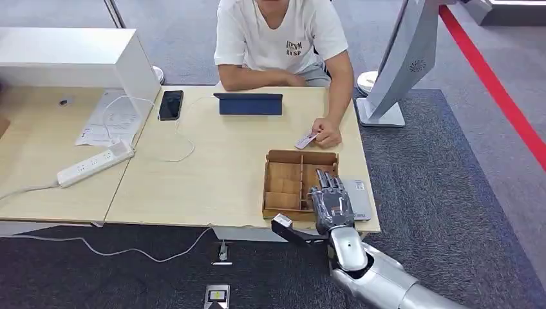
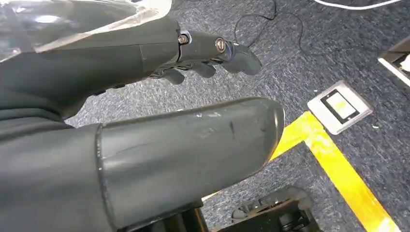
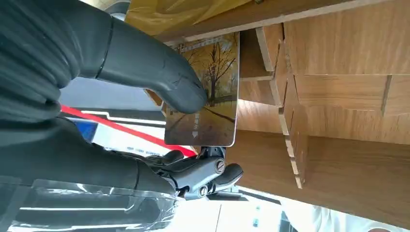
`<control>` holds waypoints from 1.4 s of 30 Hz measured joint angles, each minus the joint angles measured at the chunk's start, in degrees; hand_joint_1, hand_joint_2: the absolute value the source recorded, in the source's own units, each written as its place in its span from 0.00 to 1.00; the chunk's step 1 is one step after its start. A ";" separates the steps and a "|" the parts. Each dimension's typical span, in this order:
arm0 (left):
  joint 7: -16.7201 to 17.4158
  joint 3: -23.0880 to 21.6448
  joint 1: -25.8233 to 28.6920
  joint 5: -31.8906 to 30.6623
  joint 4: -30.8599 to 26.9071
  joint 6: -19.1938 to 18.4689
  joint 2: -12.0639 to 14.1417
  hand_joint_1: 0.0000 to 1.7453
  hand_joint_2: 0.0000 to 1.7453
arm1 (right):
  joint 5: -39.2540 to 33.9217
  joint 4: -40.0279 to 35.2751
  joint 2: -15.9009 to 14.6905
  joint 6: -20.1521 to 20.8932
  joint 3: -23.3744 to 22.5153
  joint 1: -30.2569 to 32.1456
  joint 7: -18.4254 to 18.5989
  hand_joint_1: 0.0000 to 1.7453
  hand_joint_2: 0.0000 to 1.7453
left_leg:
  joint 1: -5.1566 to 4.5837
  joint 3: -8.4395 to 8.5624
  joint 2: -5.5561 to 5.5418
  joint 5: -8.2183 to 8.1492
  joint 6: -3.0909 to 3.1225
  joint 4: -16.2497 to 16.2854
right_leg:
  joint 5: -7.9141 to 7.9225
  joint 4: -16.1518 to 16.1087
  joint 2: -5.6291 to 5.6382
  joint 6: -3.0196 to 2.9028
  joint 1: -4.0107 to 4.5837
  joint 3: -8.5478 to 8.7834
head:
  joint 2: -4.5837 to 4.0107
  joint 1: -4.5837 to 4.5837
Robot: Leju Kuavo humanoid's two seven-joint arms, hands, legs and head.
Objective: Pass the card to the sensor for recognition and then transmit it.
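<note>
Thumb and fingers of the right robot hand (image 3: 96, 121) are pinching the thin, stiff autumn-tree printed plastic card (image 3: 210, 96) (slippery, so edges suit best) over the partitioned wooden tray (image 1: 283, 183); the left robot hand (image 2: 145, 121) is hanging empty, fingers loosely apart.

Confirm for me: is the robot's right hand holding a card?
Yes, the right hand pinches a tree-printed card under its thumb, beside the wooden box.

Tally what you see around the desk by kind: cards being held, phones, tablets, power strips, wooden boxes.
Cards being held: 2
Phones: 1
Tablets: 1
Power strips: 1
Wooden boxes: 1
Total: 6
</note>
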 joint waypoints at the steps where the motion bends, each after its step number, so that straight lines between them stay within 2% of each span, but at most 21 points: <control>1: 0.09 -0.04 -0.06 0.00 -0.09 0.02 0.04 0.00 0.00 | 0.00 0.02 0.00 -0.09 0.00 0.00 0.04 1.00 1.00 | 0.00 0.00 0.00 0.00 0.00 0.00 | 0.00 0.00 0.00 0.00 0.00 0.00 | 0.00 0.00; 4: 0.33 -0.15 -0.16 0.02 -0.30 0.09 0.11 0.00 0.00 | 0.13 0.04 0.00 -0.77 0.00 0.01 0.24 1.00 1.00 | 0.00 0.00 0.00 0.00 0.00 0.00 | 0.00 0.00 0.00 0.00 0.00 0.00 | 0.00 0.00; 12: 0.37 -0.94 -0.46 0.15 -0.74 0.42 0.37 0.00 0.00 | 3.84 -2.18 -0.90 -6.69 -0.96 -0.96 3.69 1.00 1.00 | 0.00 0.00 0.00 0.00 0.00 0.00 | 0.00 0.00 0.00 0.00 0.00 -0.01 | 0.00 0.00; 18: -0.98 -1.33 -0.78 0.15 -0.85 0.42 0.37 0.00 0.00 | 8.33 -6.84 -2.58 -6.76 -2.80 -2.85 5.22 1.00 1.00 | 0.00 0.01 0.00 0.01 0.00 0.01 | 0.01 0.00 0.00 0.00 0.00 -0.01 | 0.00 0.00; 29: -1.77 -1.88 -1.38 -0.35 -0.72 -0.13 0.04 0.00 0.00 | 12.44 -16.35 -5.40 -3.91 -5.27 -5.77 5.27 1.00 1.00 | 0.00 0.00 0.00 0.00 0.00 0.01 | 0.01 0.01 0.01 0.00 0.00 -0.01 | 0.00 0.00; 32: -1.57 -2.30 -1.62 -0.85 -0.72 -0.46 -0.02 0.00 0.00 | 12.70 -17.77 -5.84 -1.94 -5.29 -6.50 5.29 1.00 1.00 | 0.00 0.00 0.00 0.01 0.00 0.01 | 0.01 0.01 0.01 0.00 0.00 -0.01 | 0.00 0.00; 37: -0.72 -2.84 -2.47 -1.79 -0.68 -1.38 -0.04 0.00 0.00 | 9.72 -19.00 -6.19 4.12 -4.24 -9.08 5.18 1.00 1.00 | 0.00 0.00 0.00 0.02 0.00 0.01 | 0.02 0.02 0.01 0.00 0.00 0.00 | 0.00 0.00; 42: -0.33 -3.06 -3.10 -2.89 -0.63 -1.95 -0.04 0.00 0.00 | 4.30 -18.88 -5.59 7.17 -2.38 -12.92 5.09 1.00 1.00 | 0.00 -0.02 0.00 0.03 0.00 0.01 | 0.03 0.05 0.00 -0.01 0.00 -0.01 | 0.00 0.00</control>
